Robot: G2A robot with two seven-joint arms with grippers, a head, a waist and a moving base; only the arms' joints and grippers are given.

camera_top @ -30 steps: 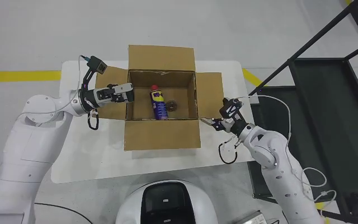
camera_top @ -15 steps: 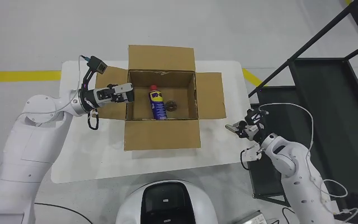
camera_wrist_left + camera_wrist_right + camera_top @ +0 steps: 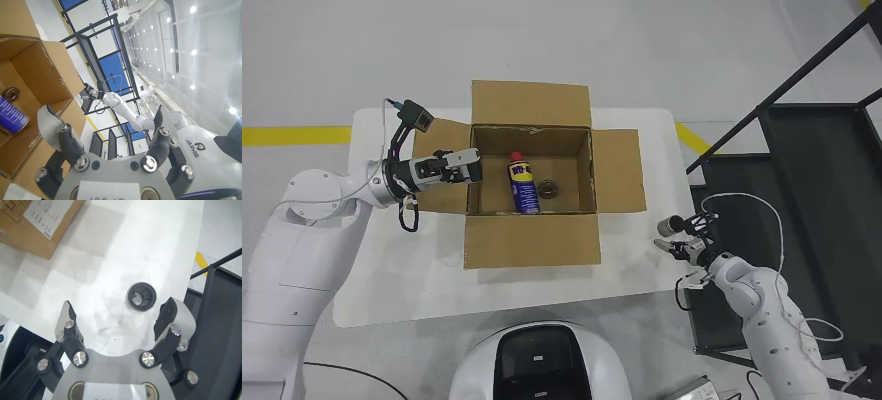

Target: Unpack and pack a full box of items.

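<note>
You have the open cardboard box [image 3: 532, 240] mid-table, all four flaps folded out. Inside it a blue-and-yellow spray can [image 3: 523, 183] lies on its side, red cap toward the far wall, with a dark round metal flange [image 3: 550, 188] just to its right. Right of the box, near the table's right edge, a small hollow black cylinder [image 3: 141, 298] stands upright.

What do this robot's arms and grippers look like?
The left arm and right arm have smooth white shells. The left gripper and right gripper each have a grey base plate, black linkages with silver bolts, and pale-backed fingers with black ribbed pads. Black cable loops hang at both wrists; a thin white cable arcs over the right arm.
</note>
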